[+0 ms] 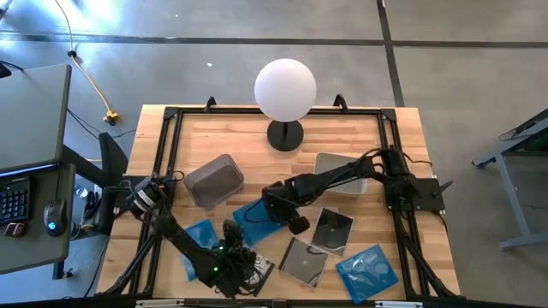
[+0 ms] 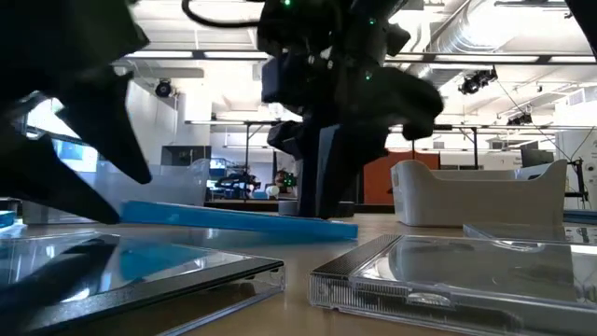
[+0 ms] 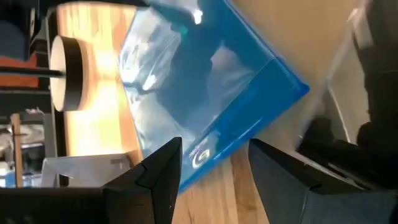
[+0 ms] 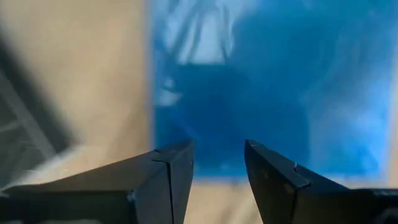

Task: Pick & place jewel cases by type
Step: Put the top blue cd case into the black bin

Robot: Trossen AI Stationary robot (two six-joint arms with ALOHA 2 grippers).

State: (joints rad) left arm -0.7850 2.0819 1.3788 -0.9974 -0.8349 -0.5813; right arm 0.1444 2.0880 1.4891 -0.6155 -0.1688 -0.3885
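A bright blue jewel case [image 1: 251, 219] lies mid-table, slightly tilted in the low view [image 2: 233, 220]. My right gripper [image 1: 274, 210] hangs over it, pointing steeply down, open, with the blue face just ahead of its fingers [image 4: 217, 152]. My left gripper [image 1: 242, 261] comes in low from the near left, open, its fingers on either side of that case's near edge [image 3: 214, 155]. Whether either touches it, I cannot tell. Two other blue cases [image 1: 200, 236] [image 1: 368, 269] and dark cases [image 1: 332, 229] [image 1: 304, 261] lie flat on the table.
A grey tub [image 1: 214, 180] stands left of centre and a pale tub [image 1: 342, 171] to the right, under my right arm. A lamp with a white globe [image 1: 285, 90] stands at the far middle. Another dark case [image 1: 261, 275] lies by my left gripper at the near edge.
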